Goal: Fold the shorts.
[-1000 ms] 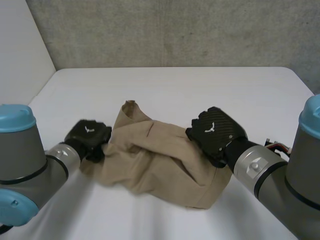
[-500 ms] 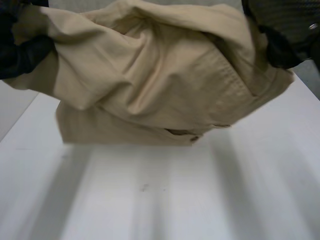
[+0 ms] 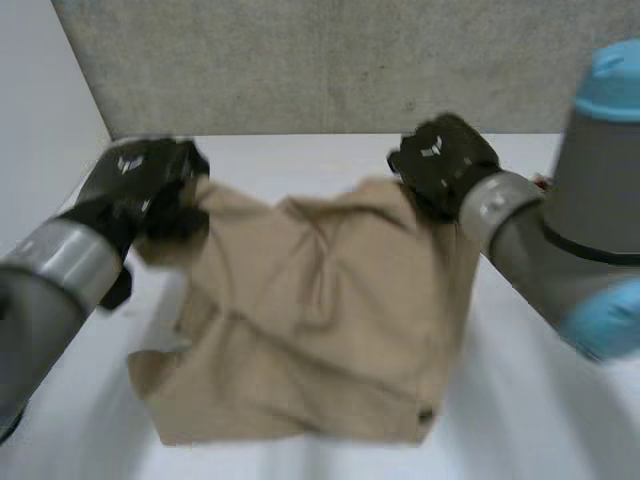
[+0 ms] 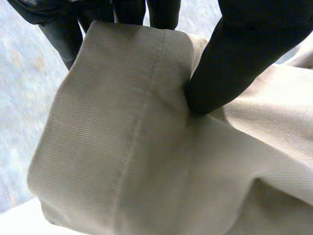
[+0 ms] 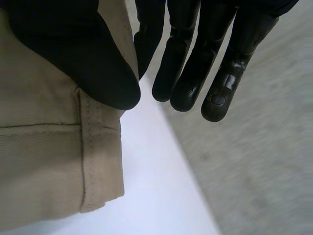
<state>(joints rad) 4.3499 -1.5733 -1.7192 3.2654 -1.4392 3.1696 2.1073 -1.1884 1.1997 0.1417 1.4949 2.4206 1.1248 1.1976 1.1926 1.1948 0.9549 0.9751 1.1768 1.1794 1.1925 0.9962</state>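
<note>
The tan shorts (image 3: 320, 320) hang spread between my two hands above the white table (image 3: 560, 400). My left hand (image 3: 150, 185) holds one upper corner; in the left wrist view its thumb (image 4: 230, 58) presses the shorts (image 4: 122, 147) against the fingers behind a seamed fold. At the other upper corner is my right hand (image 3: 440, 165). In its wrist view the thumb (image 5: 83, 58) pinches the shorts' hemmed edge (image 5: 49, 147) against the fingers (image 5: 195, 54), which are nearly straight. The lower edge hangs low near the table's front; I cannot tell whether it touches.
A grey concrete wall (image 3: 330, 60) rises behind the table's far edge, and a white wall (image 3: 40, 100) closes the left side. Bare table (image 5: 156, 186) lies under my right hand.
A second ago the shorts lay bunched on the table under both hands. They were lifted up close to the head camera, and now hang spread out farther back.
</note>
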